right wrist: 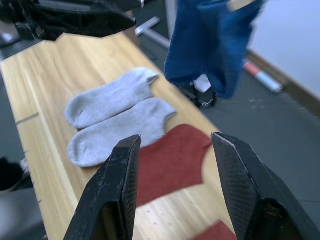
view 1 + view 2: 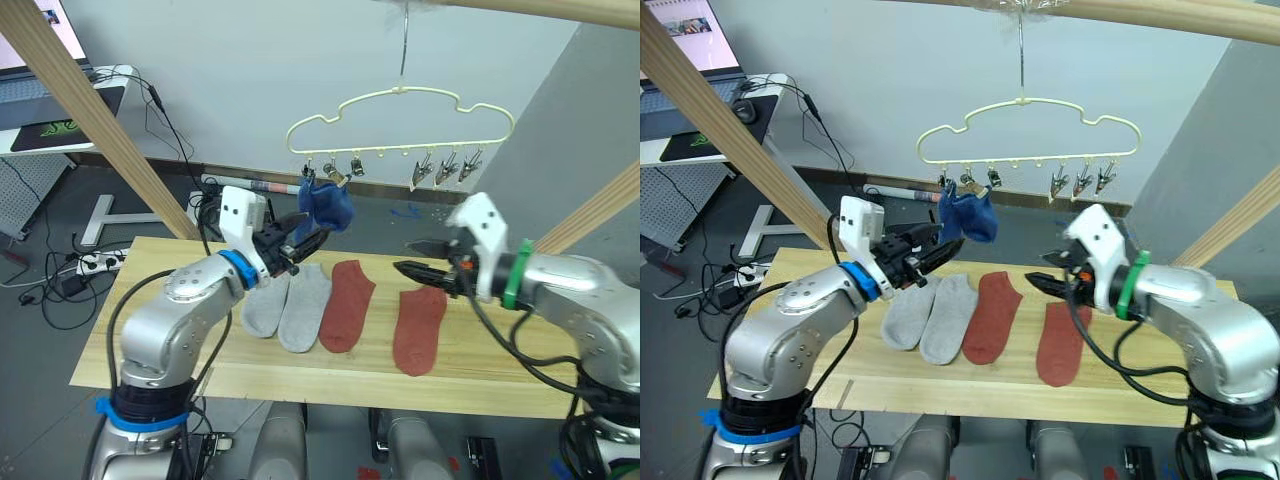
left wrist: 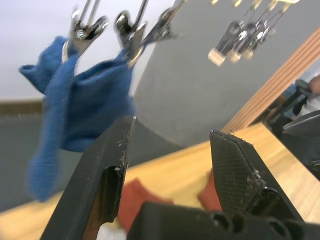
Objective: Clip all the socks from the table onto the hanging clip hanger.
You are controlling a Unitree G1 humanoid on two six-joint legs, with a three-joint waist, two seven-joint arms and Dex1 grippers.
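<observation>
We are working with two blue socks (image 2: 325,205) already hanging from the leftmost clips of the clip hanger (image 2: 400,115), which is suspended by its hook above the far edge of the bench (image 2: 150,340). Four socks are lying flat on the bench: two grey socks (image 2: 288,305) side by side, touching, then a rust-red sock (image 2: 347,303) just beside them, and a second rust-red sock (image 2: 419,328) a little apart toward our right.

Our left gripper (image 2: 298,237) is hovering just beside the hanging blue socks, its fingers spread and holding nothing. Our right gripper (image 2: 418,258) is hanging above the second rust-red sock, its fingers also parted and empty.

We are judging the step in hand to be picking up the next sock. To do it well, we are wanting to lower onto the cuff end, not the toe, and pinch a single layer of edge so that a free lip is left standing above the fingers for a clip to bite. The soft fabric is likely to slump, so a firm pinch near the opening should keep it presentable. The free clips (image 2: 445,167) are crowding together at the right end of the hanger, so we should be picking one out cleanly and steadying the swinging hanger with the other gripper.
</observation>
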